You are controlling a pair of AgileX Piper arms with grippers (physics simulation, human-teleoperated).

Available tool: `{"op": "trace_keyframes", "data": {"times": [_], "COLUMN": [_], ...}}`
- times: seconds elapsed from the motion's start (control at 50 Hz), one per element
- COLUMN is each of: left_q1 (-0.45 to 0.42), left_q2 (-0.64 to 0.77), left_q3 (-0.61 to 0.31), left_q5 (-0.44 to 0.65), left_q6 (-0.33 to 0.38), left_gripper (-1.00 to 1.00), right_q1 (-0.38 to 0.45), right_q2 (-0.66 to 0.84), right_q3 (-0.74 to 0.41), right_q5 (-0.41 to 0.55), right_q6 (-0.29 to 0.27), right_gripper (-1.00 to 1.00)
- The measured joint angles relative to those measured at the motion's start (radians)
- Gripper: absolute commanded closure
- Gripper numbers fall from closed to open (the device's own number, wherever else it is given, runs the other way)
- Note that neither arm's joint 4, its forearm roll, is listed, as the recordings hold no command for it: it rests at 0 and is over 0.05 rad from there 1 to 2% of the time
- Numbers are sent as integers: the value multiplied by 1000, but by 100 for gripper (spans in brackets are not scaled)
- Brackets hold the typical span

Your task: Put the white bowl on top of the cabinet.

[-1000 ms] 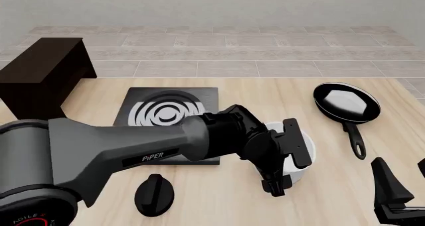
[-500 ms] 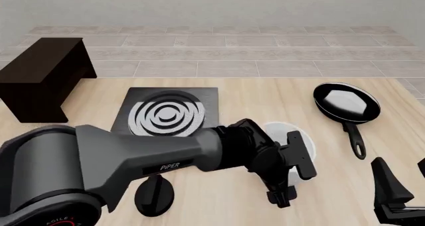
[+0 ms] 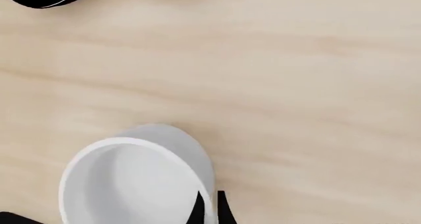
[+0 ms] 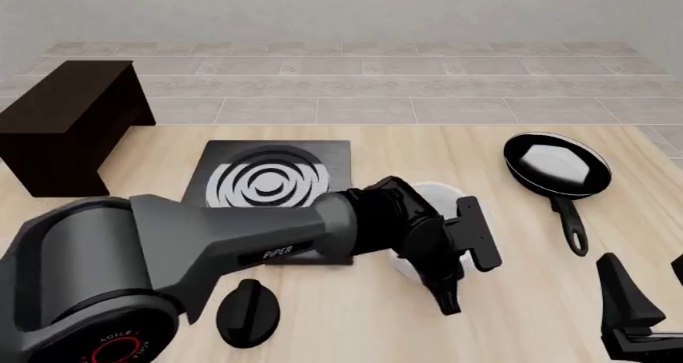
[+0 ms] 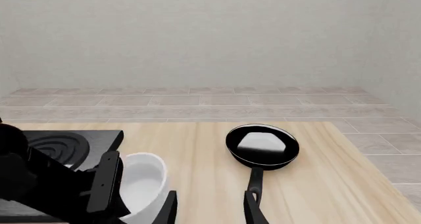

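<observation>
Evidently the left gripper (image 4: 453, 263) pinches the white bowl's (image 3: 135, 182) rim between its fingers, for carrying toward the cabinet (image 4: 66, 123), far off to its left.

The right gripper (image 5: 209, 209) waits apart, idle.

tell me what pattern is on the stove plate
Silver concentric rings on the black stove plate, clearest in the front view.

Left arm: reaching across the surface's middle, wrist bending downward.
Left claw (image 4: 457, 261): fingers pinching a rim.
Right claw (image 4: 641, 315): idling near the surface's front right corner, fingers parted.
</observation>
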Motion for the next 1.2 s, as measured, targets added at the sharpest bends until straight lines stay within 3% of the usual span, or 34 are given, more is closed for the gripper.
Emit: {"op": "trace_keyframes", "data": {"times": [0.64,1.2], "left_q1": [96,282], "left_q2": [-85,-257], "left_q3": [-113,-66], "left_q5": [66,36], "left_q6": [140,144], "left_gripper": [100,100], "right_q1": [0,0], "right_q2": [0,0], "right_q3": [0,0], "right_q5": [0,0], "right_q6": [0,0], "right_gripper": [-100,-100]}}
